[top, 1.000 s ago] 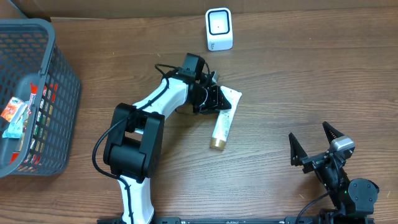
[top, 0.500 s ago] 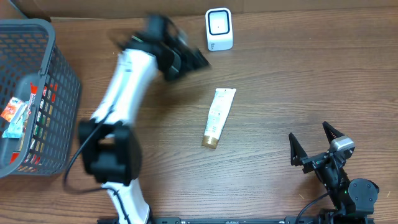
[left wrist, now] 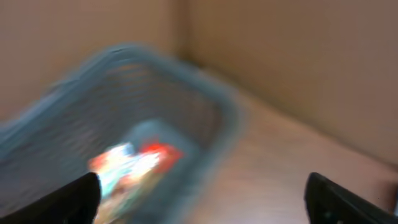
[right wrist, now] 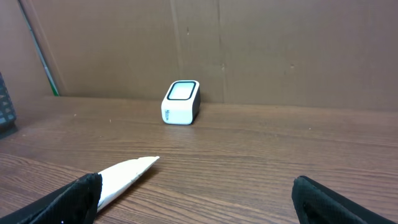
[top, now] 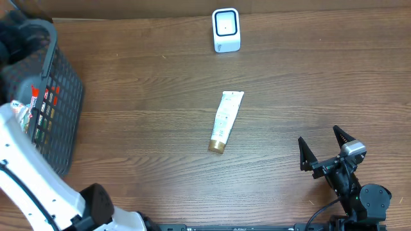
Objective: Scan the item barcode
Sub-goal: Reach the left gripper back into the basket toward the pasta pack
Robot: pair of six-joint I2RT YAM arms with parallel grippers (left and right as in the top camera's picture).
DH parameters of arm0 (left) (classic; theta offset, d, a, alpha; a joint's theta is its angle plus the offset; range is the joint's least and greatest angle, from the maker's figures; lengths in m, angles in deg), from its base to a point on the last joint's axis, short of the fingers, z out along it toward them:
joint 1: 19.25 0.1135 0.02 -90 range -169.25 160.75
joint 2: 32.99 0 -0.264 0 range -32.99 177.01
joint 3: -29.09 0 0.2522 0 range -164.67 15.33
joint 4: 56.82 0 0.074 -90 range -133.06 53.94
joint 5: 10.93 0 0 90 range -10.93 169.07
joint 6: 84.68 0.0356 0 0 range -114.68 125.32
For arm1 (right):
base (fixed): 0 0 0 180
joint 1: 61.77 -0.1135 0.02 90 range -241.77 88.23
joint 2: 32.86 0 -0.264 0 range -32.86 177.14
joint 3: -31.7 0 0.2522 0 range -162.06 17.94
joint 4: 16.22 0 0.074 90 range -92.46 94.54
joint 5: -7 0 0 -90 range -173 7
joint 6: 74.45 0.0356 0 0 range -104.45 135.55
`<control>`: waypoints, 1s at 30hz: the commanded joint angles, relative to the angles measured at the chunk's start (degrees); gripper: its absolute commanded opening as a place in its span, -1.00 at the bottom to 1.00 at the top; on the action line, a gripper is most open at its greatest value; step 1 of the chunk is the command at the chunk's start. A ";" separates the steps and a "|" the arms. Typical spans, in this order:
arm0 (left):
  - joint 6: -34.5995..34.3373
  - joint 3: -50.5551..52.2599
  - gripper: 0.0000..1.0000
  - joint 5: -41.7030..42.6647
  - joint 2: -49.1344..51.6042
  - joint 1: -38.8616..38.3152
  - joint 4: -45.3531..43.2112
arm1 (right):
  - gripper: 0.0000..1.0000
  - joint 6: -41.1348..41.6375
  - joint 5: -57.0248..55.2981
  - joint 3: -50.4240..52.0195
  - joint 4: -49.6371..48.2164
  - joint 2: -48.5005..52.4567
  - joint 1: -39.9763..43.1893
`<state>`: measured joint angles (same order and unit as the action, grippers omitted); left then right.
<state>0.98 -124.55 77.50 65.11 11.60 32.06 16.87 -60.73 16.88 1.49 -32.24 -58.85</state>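
The item, a white tube with a gold cap (top: pixel 225 122), lies flat and alone mid-table; its crimped end shows in the right wrist view as the tube (right wrist: pixel 124 174). The white barcode scanner (top: pixel 226 30) stands at the back edge, also visible as the scanner (right wrist: pixel 181 102). My left gripper (top: pixel 22 32) is a dark blur at the far left, over the basket; its wrist view shows the left gripper (left wrist: pixel 202 196) open, nothing between the fingers. My right gripper (top: pixel 326 151) rests open near the front right, and the right gripper (right wrist: pixel 199 199) is empty.
A grey mesh basket (top: pixel 61 83) holding colourful packets (top: pixel 19 112) stands at the left edge; it appears blurred as the basket (left wrist: pixel 205 106). Brown cardboard walls (right wrist: pixel 280 50) close off the back of the table.
My left gripper let go of the tube and swung fast from mid-table to the far left over the basket, its jaws spreading. The tube stayed on the table. The right arm has not moved.
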 commanded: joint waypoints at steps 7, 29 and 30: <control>-2.32 12.87 0.73 -8.90 6.64 12.26 -1.81 | 1.00 0.24 -0.07 0.24 -0.24 -0.46 -0.28; 22.62 46.95 1.00 -1.44 16.98 20.55 -30.25 | 1.00 0.24 -0.09 0.24 -0.04 -0.44 -0.28; 22.62 46.95 1.00 -1.62 17.94 20.63 -30.40 | 1.00 0.24 -0.09 0.24 -0.04 -0.42 -0.28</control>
<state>20.87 -77.97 73.79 80.43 31.60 2.22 16.85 -60.76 16.88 1.60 -32.24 -58.87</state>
